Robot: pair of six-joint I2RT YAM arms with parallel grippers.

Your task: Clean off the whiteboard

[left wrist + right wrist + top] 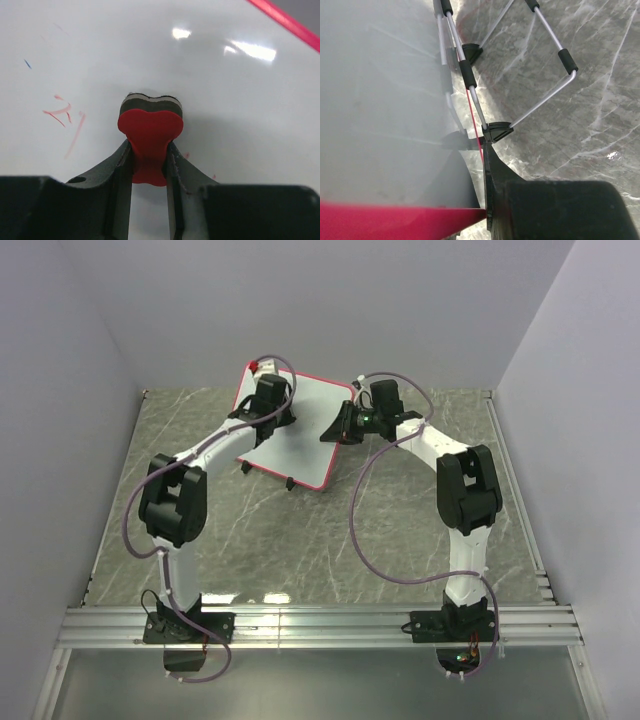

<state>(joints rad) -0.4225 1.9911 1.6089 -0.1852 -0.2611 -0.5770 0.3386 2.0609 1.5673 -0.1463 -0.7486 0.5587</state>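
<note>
Left arm rubbing at the board, right arm at the board's edge.

The left gripper [150, 150] is clamped narrowly on the waist of a small red bow-tie eraser [150, 127], whose dark felt layer, just ahead of the fingertips, lies against the white rectangular whiteboard with a thin red frame [310, 445]. Faint red scribbles [67, 117] sit on the board off to the left of those fingers, and a tiny blue fleck [27, 63] lies further left and beyond them. The board stands tilted on the grey marbled table [400, 530], between the two grippers. The right gripper [338, 428] is at the board's right edge. One dark finger [492, 185] rests against the red frame, with the silver wire stand [555, 95] just beyond it. The gripper is closed on the board's edge.
</note>
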